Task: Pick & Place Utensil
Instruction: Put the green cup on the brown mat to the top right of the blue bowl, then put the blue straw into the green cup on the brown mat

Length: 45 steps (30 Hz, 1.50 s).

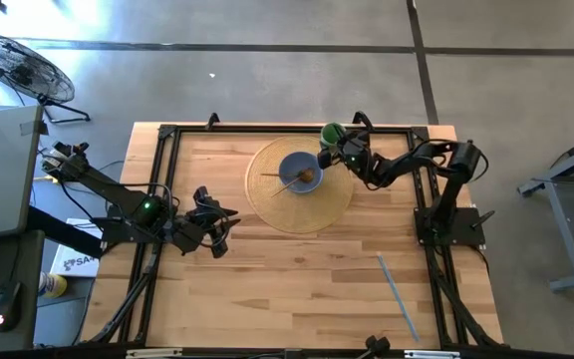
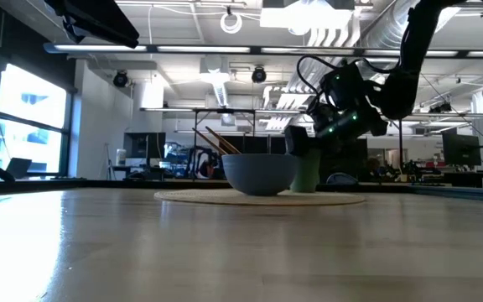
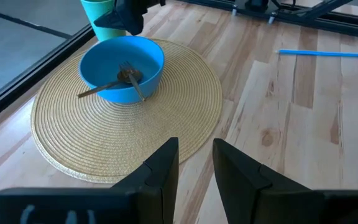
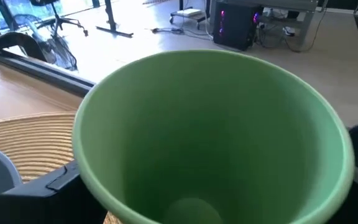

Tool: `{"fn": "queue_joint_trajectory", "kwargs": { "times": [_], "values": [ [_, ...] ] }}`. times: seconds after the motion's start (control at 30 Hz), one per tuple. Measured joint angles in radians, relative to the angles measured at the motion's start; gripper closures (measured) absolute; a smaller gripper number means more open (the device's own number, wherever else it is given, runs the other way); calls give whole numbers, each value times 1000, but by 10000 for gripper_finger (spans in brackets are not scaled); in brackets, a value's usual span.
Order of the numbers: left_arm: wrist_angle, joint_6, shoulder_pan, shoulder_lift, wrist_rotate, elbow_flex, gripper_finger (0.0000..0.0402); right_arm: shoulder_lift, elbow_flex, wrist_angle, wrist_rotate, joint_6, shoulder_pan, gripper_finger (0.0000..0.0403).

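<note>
At the mat's (image 1: 267,204) far edge, right gripper (image 1: 339,152) is open at the green cup (image 1: 332,132) beside the bowl (image 1: 293,172); left gripper (image 1: 215,221) gapes over bare table (image 1: 297,279).

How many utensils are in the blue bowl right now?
2, both in the blue bowl on the woven mat: a wooden spoon leaning over the rim and a fork beside it.

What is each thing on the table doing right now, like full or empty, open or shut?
Green cup: upright, empty, right hand at it.
Blue bowl: upright on the mat, holding two utensils.
Utensils: lying in the bowl, handles over the rim.
Round mat: flat under the bowl.
Blue straw: lying flat on bare table.
Left hand: open, empty, off the mat.
</note>
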Motion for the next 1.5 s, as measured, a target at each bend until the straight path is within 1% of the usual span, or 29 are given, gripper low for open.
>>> {"fn": "queue_joint_trajectory", "kwargs": {
  "times": [0.17, 0.33, 0.4, 0.53, 0.83, 1.0, 1.13, 1.27, 1.4, 1.5],
  "values": [
    [0, 0, 0, 0, 11, 0, 305, 0, 0, -9, -8, 0, -2, 4],
    [-1, 0, 0, 0, 13, 0, 305, 0, 0, -26, -56, -7, -5, 3],
    [-1, 0, 0, 0, 14, 0, 305, -2, 0, -48, -57, -4, -6, 3],
    [-2, 0, 0, 0, 19, 0, 305, -34, 2, -122, -66, -7, -6, 3],
    [4, -1, 0, 0, 19, 0, 305, -160, 2, -335, -87, 23, -6, 3],
    [5, -1, 0, 0, 20, 0, 305, -241, 2, -498, -134, 52, -4, 4],
    [5, -1, 0, 0, 21, 0, 305, -317, 2, -678, -136, 68, 18, 4],
    [5, -1, 0, 0, 22, 0, 305, -404, 2, -854, -164, 106, 53, 4],
    [5, -1, 0, 0, 34, 0, 305, -511, 2, -1069, -200, 198, 113, 4],
    [5, -1, 0, 0, 37, 0, 305, -580, 2, -1251, -260, 305, 183, 6]
  ]
}}
